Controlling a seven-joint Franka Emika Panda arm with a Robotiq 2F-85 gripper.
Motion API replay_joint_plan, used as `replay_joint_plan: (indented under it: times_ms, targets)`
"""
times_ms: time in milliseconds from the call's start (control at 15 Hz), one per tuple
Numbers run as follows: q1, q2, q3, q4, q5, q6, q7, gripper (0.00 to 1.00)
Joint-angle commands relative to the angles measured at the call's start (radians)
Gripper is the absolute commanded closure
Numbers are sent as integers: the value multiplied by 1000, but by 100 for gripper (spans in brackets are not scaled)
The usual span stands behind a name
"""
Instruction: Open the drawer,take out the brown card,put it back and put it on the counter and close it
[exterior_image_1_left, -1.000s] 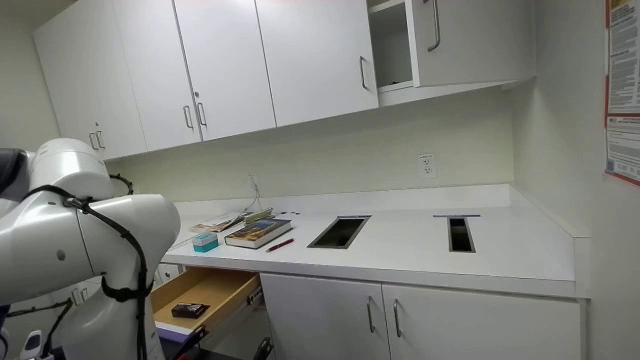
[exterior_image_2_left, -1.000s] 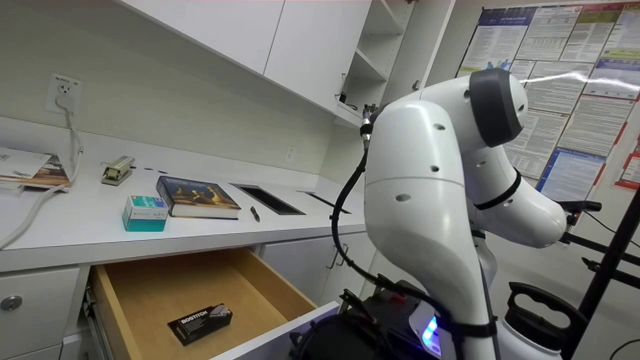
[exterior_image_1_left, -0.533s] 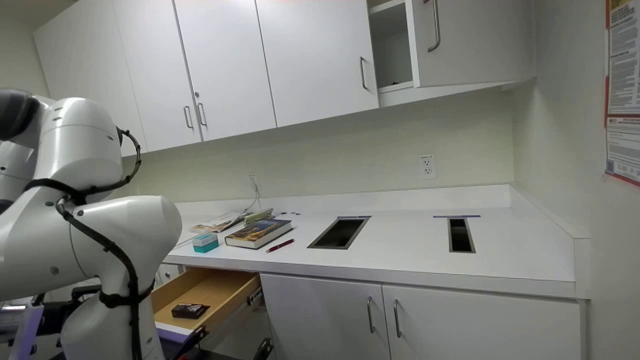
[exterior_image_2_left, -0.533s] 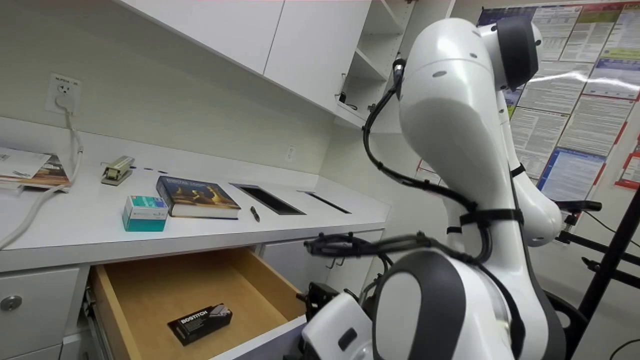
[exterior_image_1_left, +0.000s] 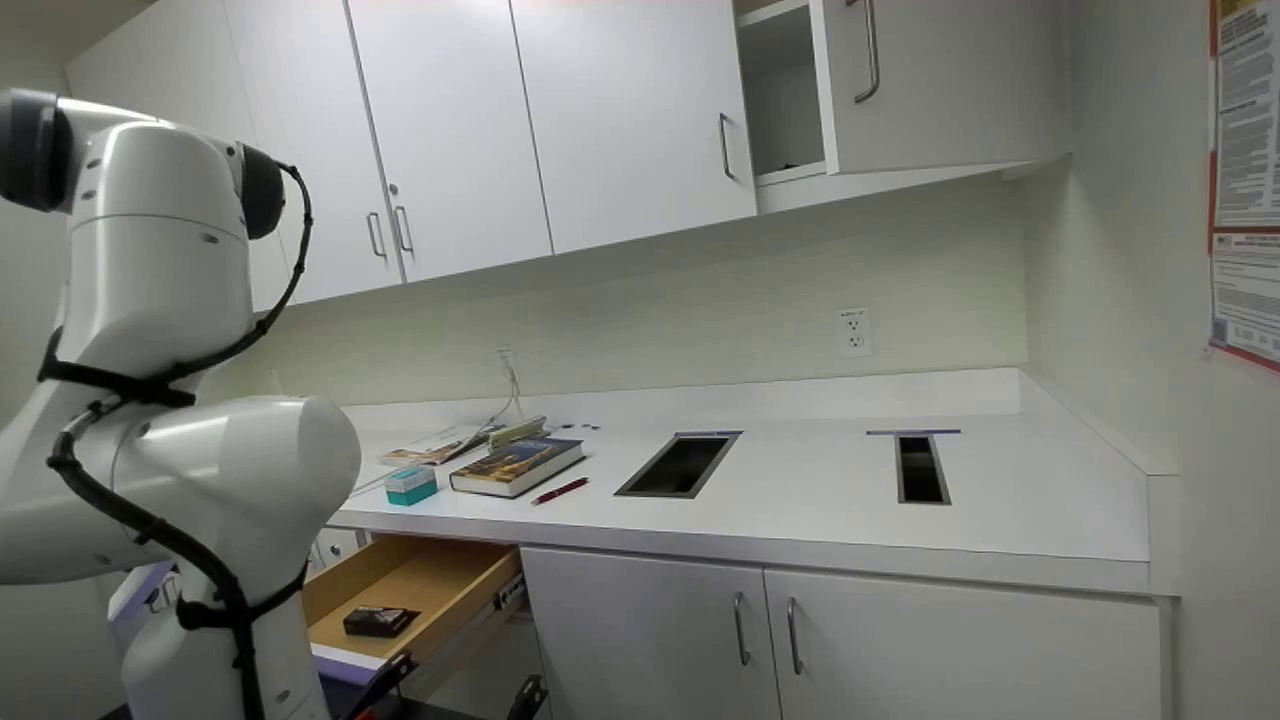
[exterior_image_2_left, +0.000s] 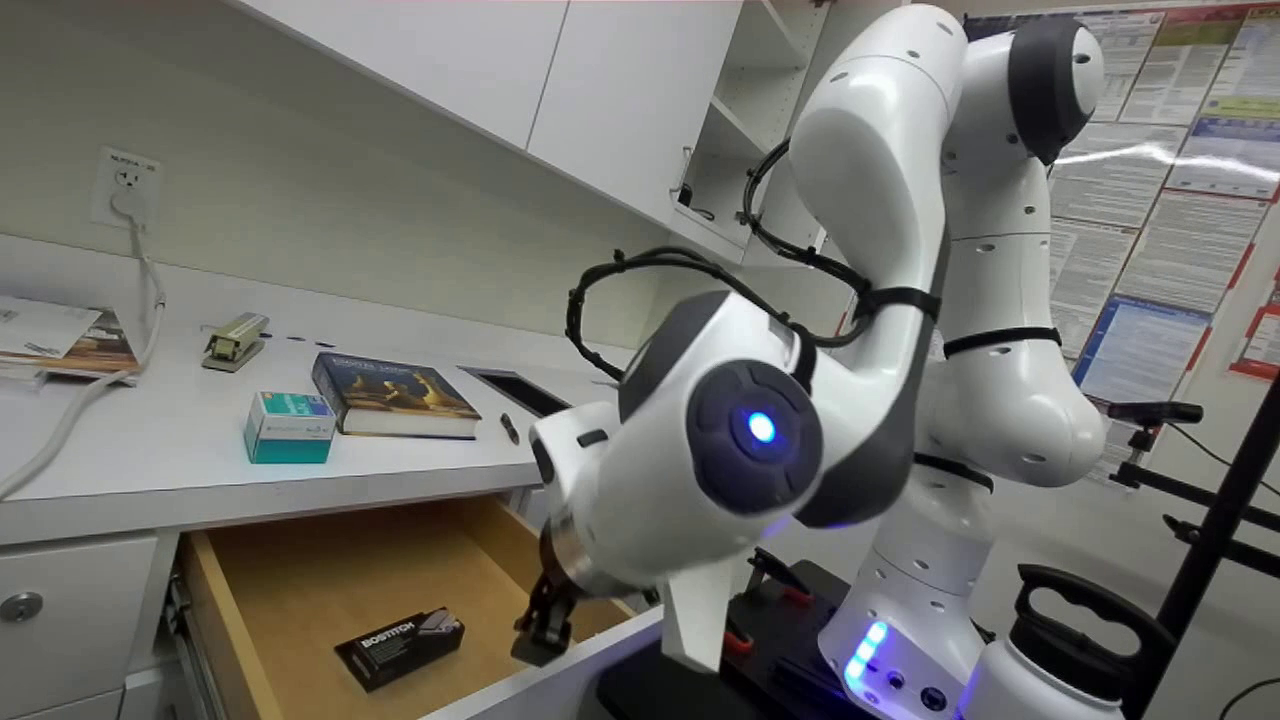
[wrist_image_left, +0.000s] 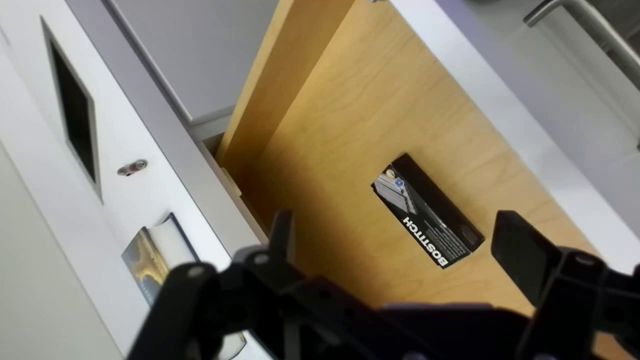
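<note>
Lying in the pulled-out drawer (exterior_image_1_left: 430, 580): in an exterior view, the dark box (exterior_image_1_left: 381, 621), lettering too small to read.
Counter (exterior_image_1_left: 790, 505): two dark cutouts (exterior_image_1_left: 685, 466) show in that view.
Gripper (exterior_image_2_left: 543, 635): in an exterior view, it angles down by the drawer's front edge, apart from the box; its spread is unclear.
Lettering: BOSTITCH is legible there.
Cutout: a single opening shows, partly behind the robot arm (exterior_image_2_left: 870, 380).
Fingers (wrist_image_left: 525, 255): in the wrist view, they stand wide apart.
Box position: on the drawer's wooden floor, seen between them.

Wrist view nearest, down into the drawer (wrist_image_left: 345, 150) (also in both exterior views).
</note>
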Motion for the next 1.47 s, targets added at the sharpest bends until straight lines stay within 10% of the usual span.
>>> replay_joint_plan:
  times_ms: [0,467,800,1400]
  targets:
    - [-2,-27,-39,-10,11,52,-27,0]
    - [-66,-52,-67,-32,-61,212,-88,0]
    - [-181,-26,-156,-2,-70,549,-431,0]
    - [-446,154,-90,85,2,562,-1135,0]
